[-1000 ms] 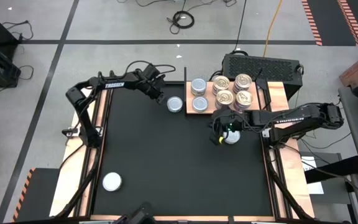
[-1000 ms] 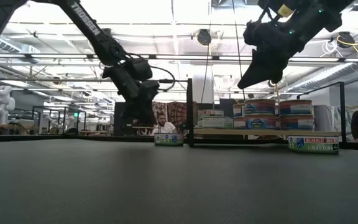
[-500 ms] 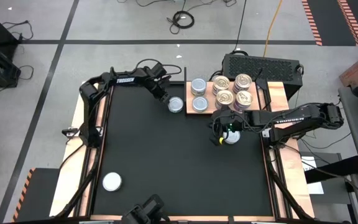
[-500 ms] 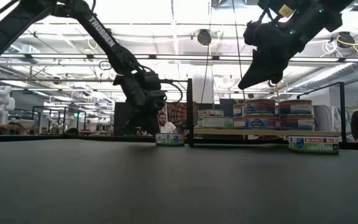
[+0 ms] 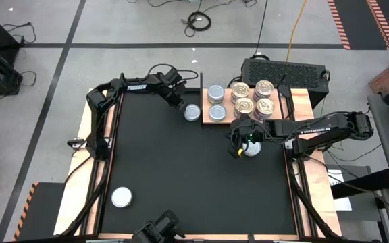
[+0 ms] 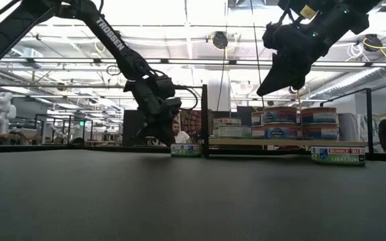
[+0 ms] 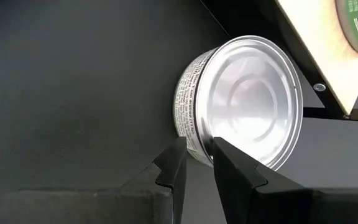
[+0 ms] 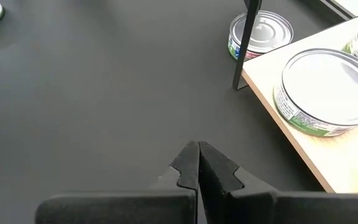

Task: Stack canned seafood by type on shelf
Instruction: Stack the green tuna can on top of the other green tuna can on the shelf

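Note:
A silvery-topped can stands on the black mat just left of the wooden shelf. My left gripper is down at this can's left edge, its fingers a narrow gap apart. The shelf holds two silvery cans on its left and several gold-topped cans on its right. My right gripper hangs shut above the mat near the shelf's front edge, over another can. One more can sits at the near left. My left gripper comes slanting down from the table's left at the can's upper rim. One fingertip stands by the side wall and the other over the lid's edge. Whether they touch the can, I cannot tell. The can stands flat on the mat.
A thin black post rises at the shelf's left end, close to the can. A black box sits behind the shelf. Bare mat spreads across the table's middle and near side.
My left gripper has reached out and down toward the can beside the shelf and has come to rest at its left edge. The gap between its fingers looks the same.

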`<state>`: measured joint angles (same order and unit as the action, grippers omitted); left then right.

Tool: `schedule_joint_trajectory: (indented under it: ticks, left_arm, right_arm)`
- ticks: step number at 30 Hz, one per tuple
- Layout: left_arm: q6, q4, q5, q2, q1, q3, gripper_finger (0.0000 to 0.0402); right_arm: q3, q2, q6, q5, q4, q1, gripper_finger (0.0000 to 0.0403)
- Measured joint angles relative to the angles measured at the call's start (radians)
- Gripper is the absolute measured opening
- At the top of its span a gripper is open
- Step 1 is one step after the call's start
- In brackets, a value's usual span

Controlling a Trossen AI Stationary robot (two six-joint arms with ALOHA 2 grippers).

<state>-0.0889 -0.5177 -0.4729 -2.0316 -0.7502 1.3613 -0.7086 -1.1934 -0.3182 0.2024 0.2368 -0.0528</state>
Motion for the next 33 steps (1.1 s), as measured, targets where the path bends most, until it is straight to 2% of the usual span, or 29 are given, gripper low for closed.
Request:
schedule_joint_trajectory:
  ticks: [14, 24, 33]
  left_arm:
    - [-0.035, 0.008, -0.021, -0.002, -0.001, -0.002, 0.0075]
    - [-0.029, 0.012, -0.029, -0.002, -0.005, -0.002, 0.0007]
    - [-0.002, -0.007, -0.080, -0.004, -0.044, -0.004, 0.0002]
  right_arm:
    - [0.000, 0.000, 0.005, 0.000, 0.000, 0.000, 0.0000]
    - [0.000, 0.000, 0.001, -0.024, 0.000, 0.000, 0.0000]
    - [0.000, 0.000, -0.002, -0.026, 0.000, 0.000, 0.0000]
